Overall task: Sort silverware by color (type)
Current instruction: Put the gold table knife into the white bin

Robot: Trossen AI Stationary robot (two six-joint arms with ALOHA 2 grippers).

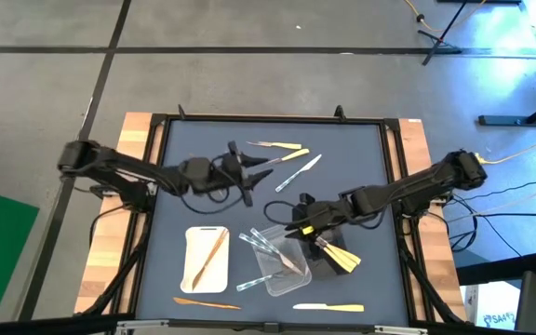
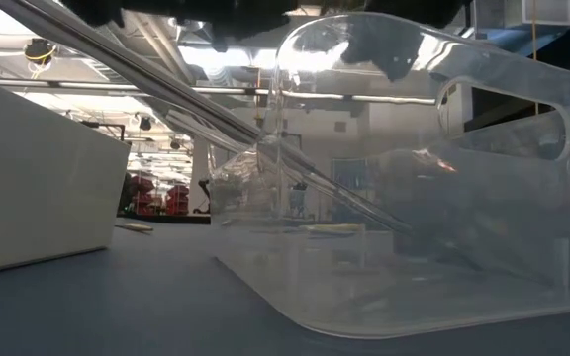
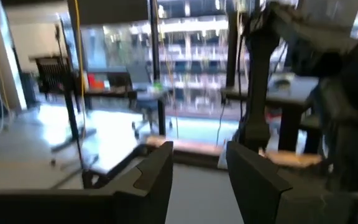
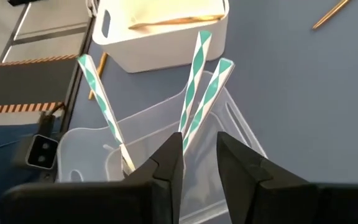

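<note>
presently the right gripper point(image 4: 199, 163), fingers slightly apart and gripping nothing, hovers over three striped utensils point(image 4: 197, 93) in the clear tray point(image 4: 89, 152).

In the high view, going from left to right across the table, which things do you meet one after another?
White tray with a brown wooden utensil → left gripper, over the mat → clear tray holding teal-striped utensils → right gripper, over the clear tray → cream utensils.

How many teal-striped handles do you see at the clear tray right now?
3 striped handles, all in the clear tray: one leaning alone to one side, two close together just ahead of the right tool. More may lie hidden lower down.
</note>
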